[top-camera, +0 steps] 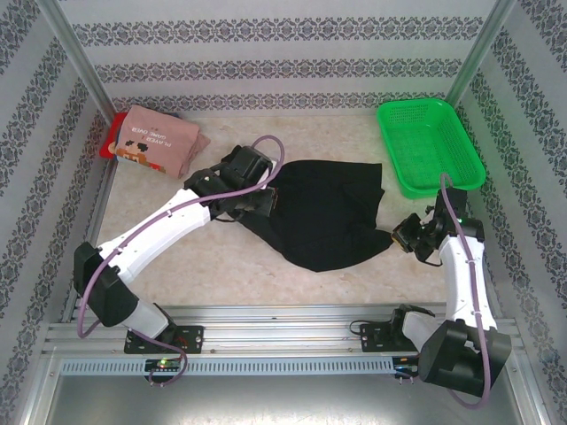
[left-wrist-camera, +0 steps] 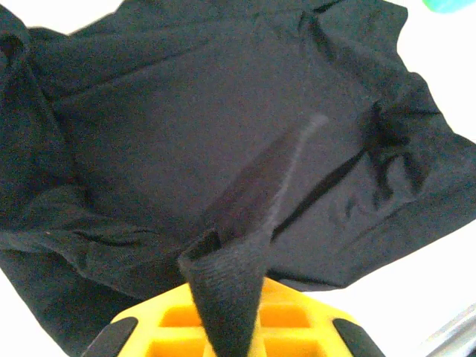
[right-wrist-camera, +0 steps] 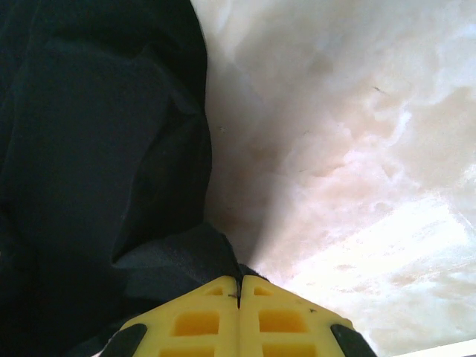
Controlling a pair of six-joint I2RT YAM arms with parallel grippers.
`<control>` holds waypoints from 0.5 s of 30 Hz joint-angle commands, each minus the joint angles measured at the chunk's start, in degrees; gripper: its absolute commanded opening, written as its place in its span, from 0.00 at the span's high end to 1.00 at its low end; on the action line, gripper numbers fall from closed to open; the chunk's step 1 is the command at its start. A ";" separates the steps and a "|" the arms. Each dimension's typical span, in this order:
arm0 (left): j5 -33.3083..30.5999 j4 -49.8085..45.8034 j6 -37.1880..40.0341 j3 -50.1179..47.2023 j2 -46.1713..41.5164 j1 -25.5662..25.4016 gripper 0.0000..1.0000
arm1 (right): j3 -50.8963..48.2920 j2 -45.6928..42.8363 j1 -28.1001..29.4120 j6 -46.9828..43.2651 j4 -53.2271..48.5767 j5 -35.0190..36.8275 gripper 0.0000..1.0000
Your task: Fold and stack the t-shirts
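Both shut: L end effector pinches black t-shirt edge; R end effector adjacent.

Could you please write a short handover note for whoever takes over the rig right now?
Left end effector: shut on a fold at the left edge of the black t-shirt.
Right end effector: shut, apparently pinching that shirt's near right corner.
Black t-shirt: mid-table, rumpled, not yet folded.
Done: the pink t-shirt lies folded at the far left, on top of the red t-shirt, of which only an edge shows.
Left: fold the black one and stack it on the pink.
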 commanded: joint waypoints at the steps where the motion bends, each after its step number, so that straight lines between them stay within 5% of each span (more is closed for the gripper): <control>1: -4.73 3.42 5.94 1.85 -3.79 -0.09 0.91 | 1.47 -0.18 -0.93 -1.67 -1.83 0.94 1.00; 8: -4.00 13.40 14.10 -7.82 -13.71 -0.01 0.89 | 1.39 0.73 -1.27 -1.85 -1.03 0.38 1.00; 15: -13.26 13.71 -4.39 -23.77 -24.25 5.36 0.88 | 1.10 1.32 -1.28 -1.80 0.00 -0.10 1.00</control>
